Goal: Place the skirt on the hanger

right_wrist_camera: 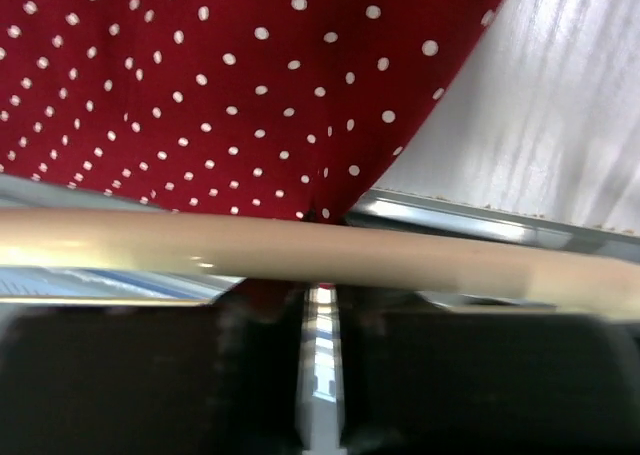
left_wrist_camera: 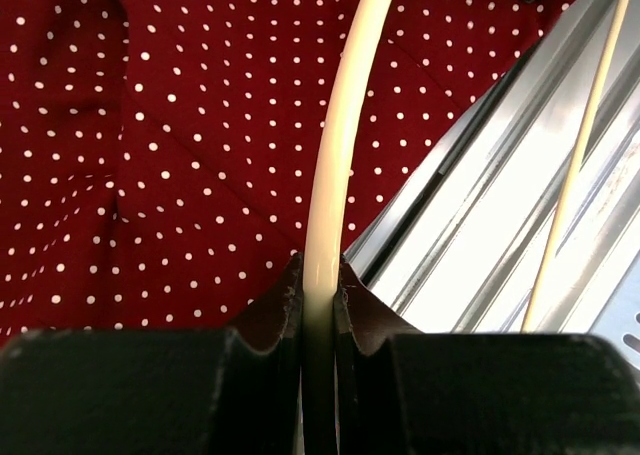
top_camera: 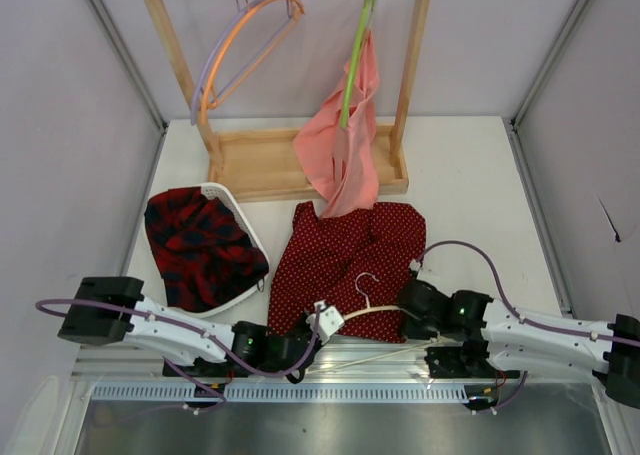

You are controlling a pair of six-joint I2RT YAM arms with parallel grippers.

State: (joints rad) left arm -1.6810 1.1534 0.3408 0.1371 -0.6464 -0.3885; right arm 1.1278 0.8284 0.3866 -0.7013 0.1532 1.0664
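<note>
Our left tool (left_wrist_camera: 320,275) is clenched on one end of the hanger (left_wrist_camera: 338,145). Its dark fingers (left_wrist_camera: 275,310) pinch the cream arm, we judge so that the hanger lies steady across the near hem of the skirt (left_wrist_camera: 150,125). Our right tool (top_camera: 408,313) sits at the skirt's near right corner, at the hanger's other end. In its wrist view the cream bar runs across in front of the blurred fingers, with a narrow slit between them. We cannot tell whether it grasps the bar or only bears against it.

The desk (top_camera: 470,175) carries everything. Beyond the skirt's far edge stands a wooden rack (top_camera: 260,160), where a pink cloth (top_camera: 345,155) hangs down to the skirt's far hem. The skirt itself lies spread flat, dots up. Just to its left is a white basket (top_camera: 240,210) holding a plaid garment (top_camera: 200,250).

The hanger's silver hook (top_camera: 366,285) rests on the skirt, pointing away from us. We think a hold at both ends lets us steer the hanger into the cloth without it twisting. The skirt is not yet on the hanger.
</note>
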